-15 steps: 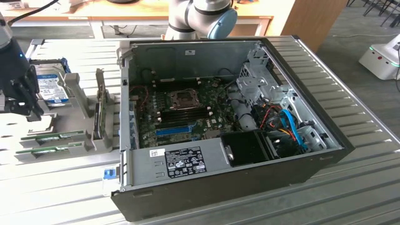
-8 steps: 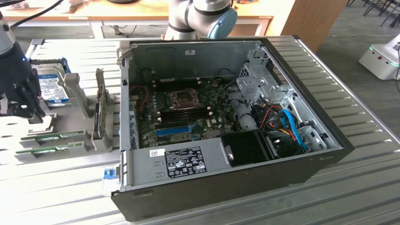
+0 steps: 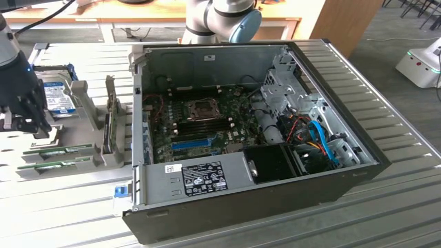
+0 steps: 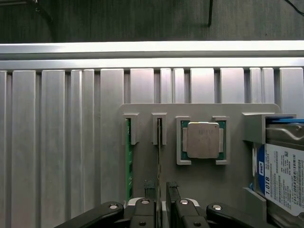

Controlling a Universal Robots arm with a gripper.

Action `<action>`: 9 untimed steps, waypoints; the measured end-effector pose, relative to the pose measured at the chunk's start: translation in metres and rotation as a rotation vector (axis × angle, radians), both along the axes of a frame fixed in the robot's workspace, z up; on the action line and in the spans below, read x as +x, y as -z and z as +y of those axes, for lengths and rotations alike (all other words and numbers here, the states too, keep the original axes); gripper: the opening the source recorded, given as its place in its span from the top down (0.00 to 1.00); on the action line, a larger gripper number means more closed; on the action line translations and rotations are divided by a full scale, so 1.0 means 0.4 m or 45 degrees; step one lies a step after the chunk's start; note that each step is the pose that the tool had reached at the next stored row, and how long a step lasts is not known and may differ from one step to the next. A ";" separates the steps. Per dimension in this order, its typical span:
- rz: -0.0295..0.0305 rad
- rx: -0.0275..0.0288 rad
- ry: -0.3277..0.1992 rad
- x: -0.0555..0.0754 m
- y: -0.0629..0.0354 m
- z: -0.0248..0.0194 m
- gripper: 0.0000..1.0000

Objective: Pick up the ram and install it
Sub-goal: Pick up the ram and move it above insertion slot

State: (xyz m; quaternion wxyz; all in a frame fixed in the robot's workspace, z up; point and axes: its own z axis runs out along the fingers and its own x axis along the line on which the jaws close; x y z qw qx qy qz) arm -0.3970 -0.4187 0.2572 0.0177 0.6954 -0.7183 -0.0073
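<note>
**Item:** the ram [image 4: 158, 152], a thin, long, narrow green circuit-board stick, seen edge-on.

**Location:** It stands on its edge in 1 slot of a flat grey plastic parts holder [image 4: 199, 185], with a small grey clip bracing it at 1 end.
- A 2nd green circuit-board stick [image 4: 128, 161] stands in the neighbouring slot, just beside it.
- On the ram's other side lies a square silver processor chip [image 4: 203, 140] in its own cradle.
- Beyond that chip is a boxy silver hard drive with a blue-and-white label [image 4: 285, 175].
- The holder rests on a ribbed aluminium table [image 3: 386, 217], to the exterior view's left of an open black desktop computer case [image 3: 262, 206].

**Tool:** a black 2-fingered gripper [image 4: 160, 186], hanging directly over the holder. The jaws are nearly closed, with 1 finger on each side of the ram. No contact is apparent and nothing is held.

**Step in hand (judged):** the approach for the pick-up. The fingers straddle the stick but have not gripped it. Installation has not begun. The green motherboard [image 3: 227, 129] lies exposed inside the case, well apart from the holder. Its memory slots are too small to read.

**Next move calls for (judged):**
- A square closure on the stick's 2 flat faces, with no tilt.
- A straight lift clear of the clip.
- Care with the finger on the side of the 2nd stick, where room is tight.
</note>
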 end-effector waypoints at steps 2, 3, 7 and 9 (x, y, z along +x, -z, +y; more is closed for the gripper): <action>0.0000 0.0000 0.000 0.000 0.004 0.000 0.77; 0.0001 -0.0001 0.000 0.000 0.007 0.000 0.77; 0.0000 -0.0001 0.000 0.000 0.015 0.000 0.77; 0.0003 -0.0003 0.000 0.000 0.017 0.000 0.77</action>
